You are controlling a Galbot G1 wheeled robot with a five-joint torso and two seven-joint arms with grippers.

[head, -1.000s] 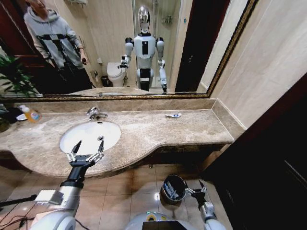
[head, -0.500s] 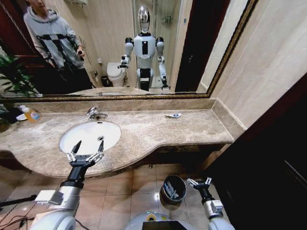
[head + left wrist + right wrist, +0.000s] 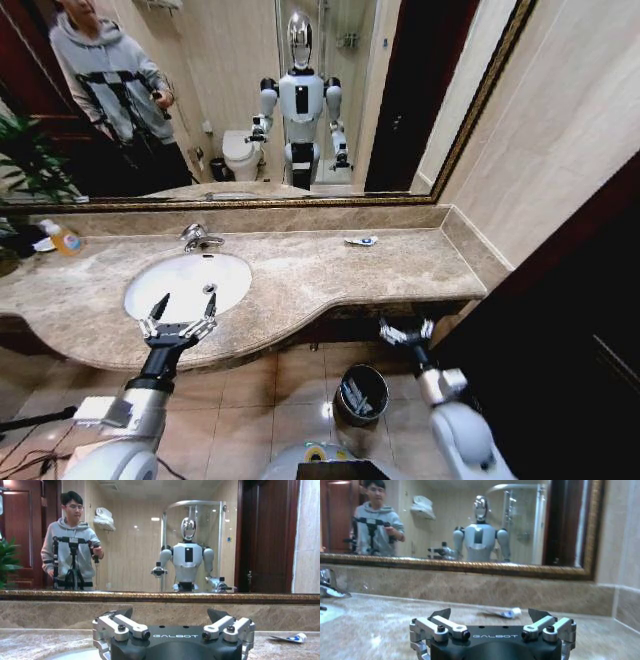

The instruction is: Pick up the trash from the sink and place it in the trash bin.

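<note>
Trash first: one small white tube with a blue end (image 3: 361, 241) lies flat on the marble counter, well to the right of the sink (image 3: 187, 283), close to the back wall under the mirror. It looks light, thin and probably soft, so I'd guess it will squash and slide on the polished stone; a pinch across the flat middle of the body seems the safest hold, not the capped end. It shows in the right wrist view too (image 3: 502, 612), just beyond the fingertips, and in the left wrist view (image 3: 287, 638) off to the side.

Right gripper (image 3: 405, 331) is up at the counter's front edge, right of the sink, fingers spread wide and carrying nothing. Left gripper (image 3: 178, 319) hovers over the near rim of the sink, fingers likewise apart and empty.

Trash bin (image 3: 361, 393) stands on the floor tiles below the counter, right of the sink, with a few pale pieces inside; how many, I cannot tell.

Count: one tube on the counter, one sink, one bin, two grippers. The basin looks bare.
</note>
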